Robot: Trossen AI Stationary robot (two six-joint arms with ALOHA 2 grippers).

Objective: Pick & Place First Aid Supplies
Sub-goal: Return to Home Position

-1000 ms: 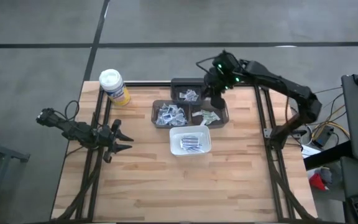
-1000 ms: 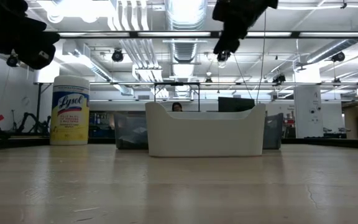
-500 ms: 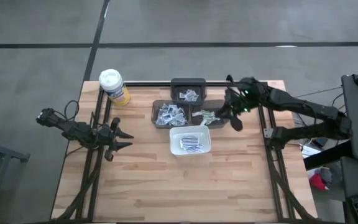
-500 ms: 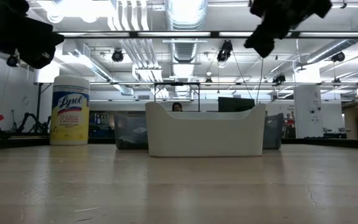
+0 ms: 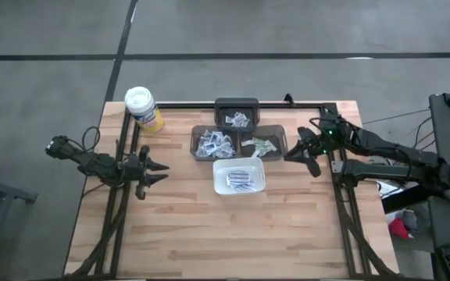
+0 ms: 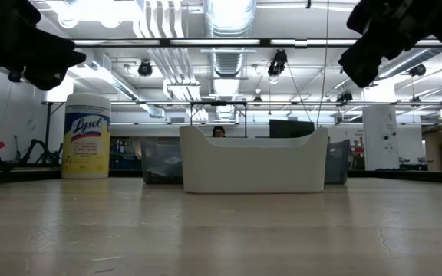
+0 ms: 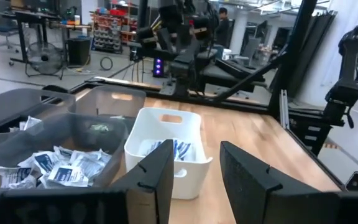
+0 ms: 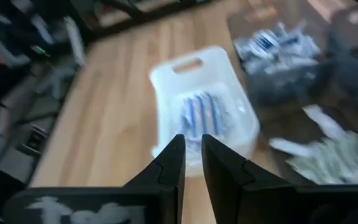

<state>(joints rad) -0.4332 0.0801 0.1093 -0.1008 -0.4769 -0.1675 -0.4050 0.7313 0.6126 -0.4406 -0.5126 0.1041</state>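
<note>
Hovering near right table (image 5: pixel 209 234) edge, right pincer (image 5: pixel 303 154)

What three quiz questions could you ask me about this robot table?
1. True or false: the white bin holds packets with blue print.
2. Where does the yellow canister stand? A) near a corner of the table B) inside the white bin C) on the floor
3. Seen from above, how many dark bins, lying between the left gripper and the right gripper, hold packets?

Key: 1 true; 2 A; 3 three.
</note>
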